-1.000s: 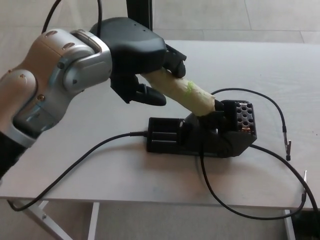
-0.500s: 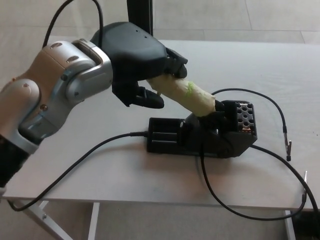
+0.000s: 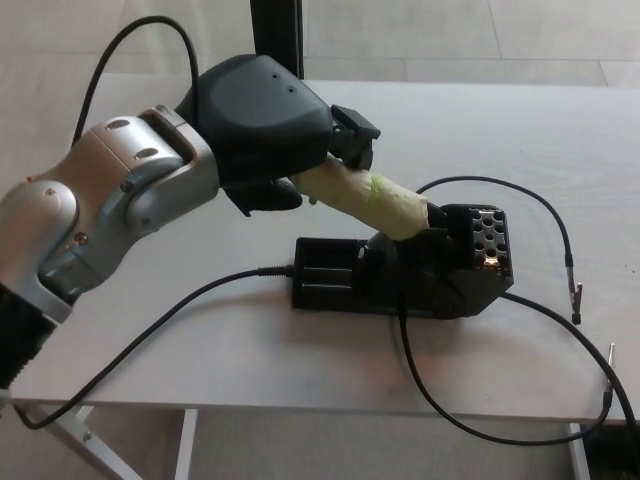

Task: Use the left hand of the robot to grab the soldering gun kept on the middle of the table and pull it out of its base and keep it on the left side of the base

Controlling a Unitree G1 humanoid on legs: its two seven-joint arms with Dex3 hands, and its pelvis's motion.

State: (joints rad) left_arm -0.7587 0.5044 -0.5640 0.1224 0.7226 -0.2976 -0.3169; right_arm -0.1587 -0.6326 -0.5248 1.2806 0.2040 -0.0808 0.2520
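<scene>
- Fingers [image 3: 345,140] of your left hand [image 3: 265,125] are wrapped around the handle of the soldering gun [image 3: 365,195].
- Nearest you, a black cable [image 3: 150,330] trails over the surface [image 3: 560,130].
- Mid-surface, the gun's tip sits in its base [image 3: 400,270], so I judge the grasp done.
- You have yet to pull it out and lay it left of the base.
- Your right hand is out of view.

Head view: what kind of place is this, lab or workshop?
Probably an electronics workbench in a lab. A soldering gun sits in its black base on a plain pale table, with black cables trailing across it. The left hand is closed on the gun's handle. Tiled floor behind.
</scene>
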